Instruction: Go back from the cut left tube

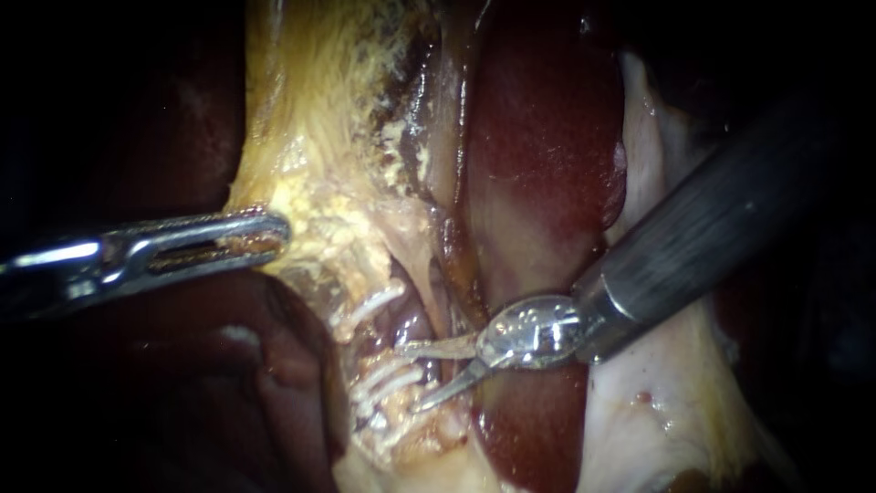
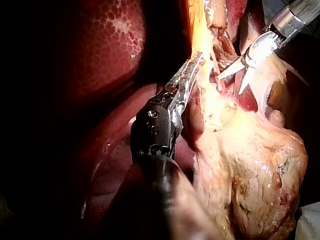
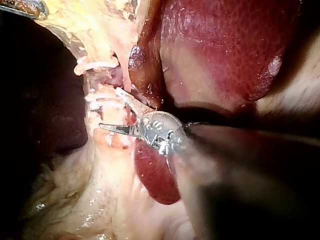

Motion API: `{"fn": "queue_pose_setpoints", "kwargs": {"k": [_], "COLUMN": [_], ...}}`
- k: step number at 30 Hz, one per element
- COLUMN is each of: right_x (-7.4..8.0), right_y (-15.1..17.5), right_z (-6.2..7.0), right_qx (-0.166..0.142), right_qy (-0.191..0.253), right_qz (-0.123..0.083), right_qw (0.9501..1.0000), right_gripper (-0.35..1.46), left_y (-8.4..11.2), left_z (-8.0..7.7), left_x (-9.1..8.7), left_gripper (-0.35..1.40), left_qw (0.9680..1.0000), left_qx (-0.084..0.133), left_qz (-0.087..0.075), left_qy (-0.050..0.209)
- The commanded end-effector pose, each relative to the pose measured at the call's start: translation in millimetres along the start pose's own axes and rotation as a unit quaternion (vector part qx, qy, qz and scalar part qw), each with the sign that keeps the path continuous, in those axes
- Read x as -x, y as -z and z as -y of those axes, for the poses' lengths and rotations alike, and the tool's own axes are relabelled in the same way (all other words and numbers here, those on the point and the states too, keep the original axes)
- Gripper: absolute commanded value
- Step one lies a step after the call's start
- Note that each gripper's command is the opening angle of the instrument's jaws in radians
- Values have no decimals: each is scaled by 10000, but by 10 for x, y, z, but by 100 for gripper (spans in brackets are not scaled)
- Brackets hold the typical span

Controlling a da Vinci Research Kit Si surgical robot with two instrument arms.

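Dark red liver (image 1: 538,155) fills the centre and upper right of the endoscope view. A band of yellow fatty tissue (image 1: 319,137) runs from upper centre down to lower centre.

The right instrument (image 1: 415,374) has its shaft in from the upper right. Its two blades are parted with a clear gap and hold nothing, tips at lower centre.

The left instrument (image 1: 260,239) comes in from the left edge, jaws narrow and clamped on the left margin of the yellow fatty tissue.

The tube (image 1: 411,324) sits at lower centre, just left of the right blades. The upper blade tip is touching it or just clear; I cannot tell which.

White clips (image 1: 370,309) sit above and below a gap in the tube, the lower set beside the blade tips.
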Motion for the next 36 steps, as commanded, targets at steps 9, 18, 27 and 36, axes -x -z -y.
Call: {"fn": "queue_pose_setpoints", "kwargs": {"k": [9, 18, 27, 36], "right_x": [-27, -42, -40, -43], "right_y": [69, 100, 106, 114], "right_z": [-20, -28, -26, -26], "right_qx": [538, 886, 889, 878], "right_qy": [425, 537, 573, 591], "right_qz": [-9, 4, 13, -3], "right_qw": [9976, 9946, 9944, 9944], "right_gripper": [143, 143, 143, 143], "left_y": [1, -3, -29, -67], "left_z": [-1, -1, -14, -37], "left_x": [0, -2, -21, -39], "left_gripper": [-35, -35, -35, -35], "left_qw": [10000, 10000, 10000, 10000], "left_qx": [3, 12, 20, 3], "left_qz": [3, 11, 44, -46], "left_qy": [4, -1, -61, 9]}}
